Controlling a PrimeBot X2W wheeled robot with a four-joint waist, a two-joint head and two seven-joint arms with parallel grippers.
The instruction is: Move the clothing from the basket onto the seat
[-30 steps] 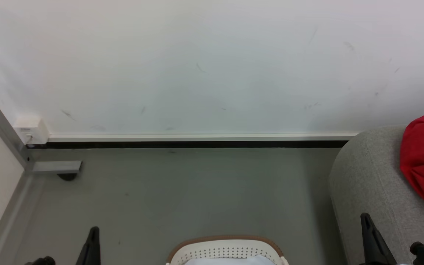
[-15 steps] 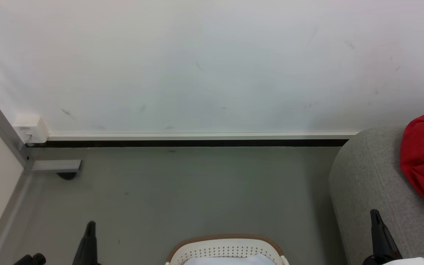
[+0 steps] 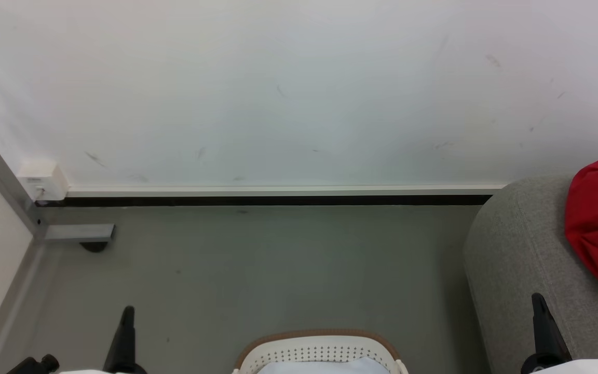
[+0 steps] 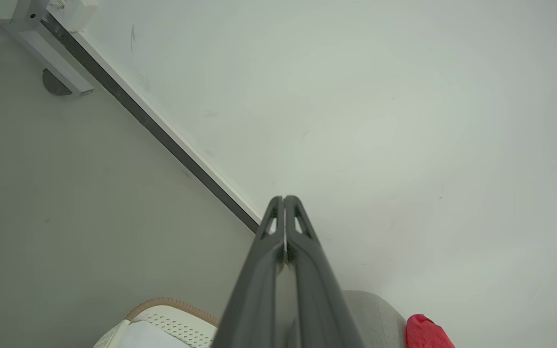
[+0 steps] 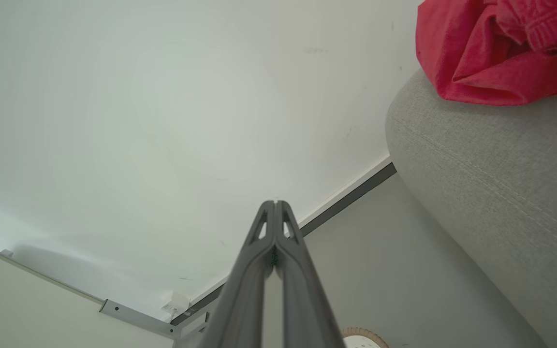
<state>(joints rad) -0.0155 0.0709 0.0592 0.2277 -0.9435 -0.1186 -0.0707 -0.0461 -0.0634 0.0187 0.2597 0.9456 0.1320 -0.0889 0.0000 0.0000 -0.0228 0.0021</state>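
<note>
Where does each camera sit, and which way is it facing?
Head view: on the head, facing forward-down at wall, floor, basket; left pincer and right pincer at bottom corners.
Left wrist view: along its shut pincer, toward the wall.
Right wrist view: along its shut pincer, toward wall and seat.
All share red clothing on the seat.

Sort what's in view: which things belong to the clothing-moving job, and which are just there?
Job: soft red fabric clothing, lying on the large grey woven seat; white perforated plastic basket with brown rim.
Just there: small white wall box; grey metal floor bracket; black skirting strip.
</note>
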